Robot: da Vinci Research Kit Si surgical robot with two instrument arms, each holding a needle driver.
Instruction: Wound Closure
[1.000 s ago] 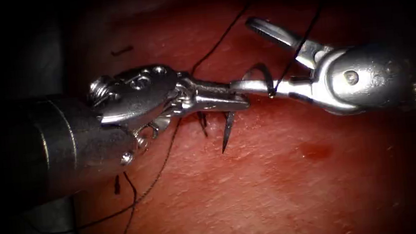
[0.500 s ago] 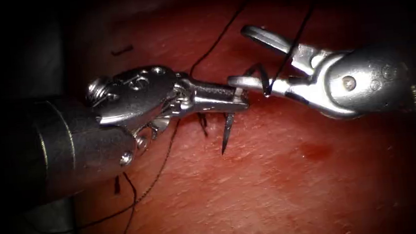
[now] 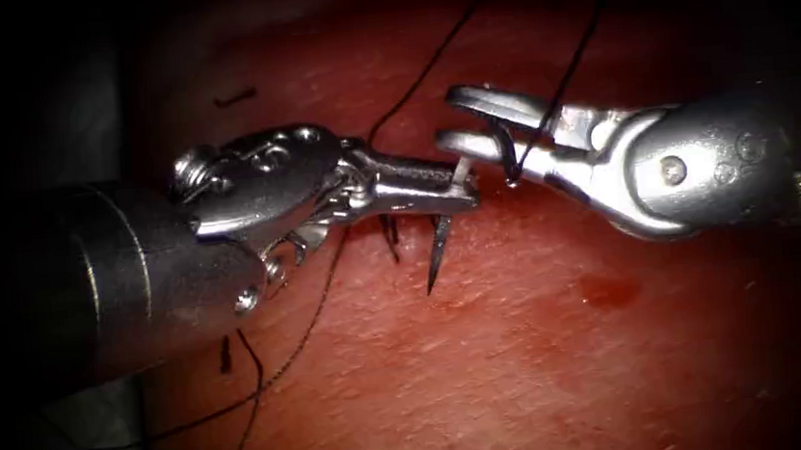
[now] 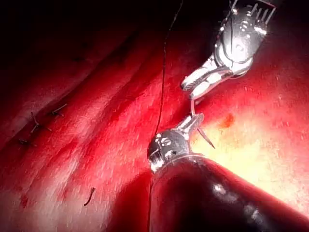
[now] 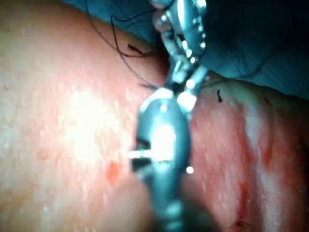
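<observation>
Tissue [image 3: 548,357] below; left tool [image 3: 460,191] holds needle [image 3: 440,251], tip seemingly downward.

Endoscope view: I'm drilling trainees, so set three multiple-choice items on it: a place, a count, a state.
1. The needle's point lies: A below the left pincer; B inside the right pincer; C buried in tissue.
2. Pincers in view: A one; B two; C three.
3. The left pincer is: A open, empty; B shut on the needle; C shut on thread.

A: the point hangs bare over the tissue.
B: left pincer and right pincer, the latter open about the needle's curve.
B: its jaws clamp the needle.
</observation>
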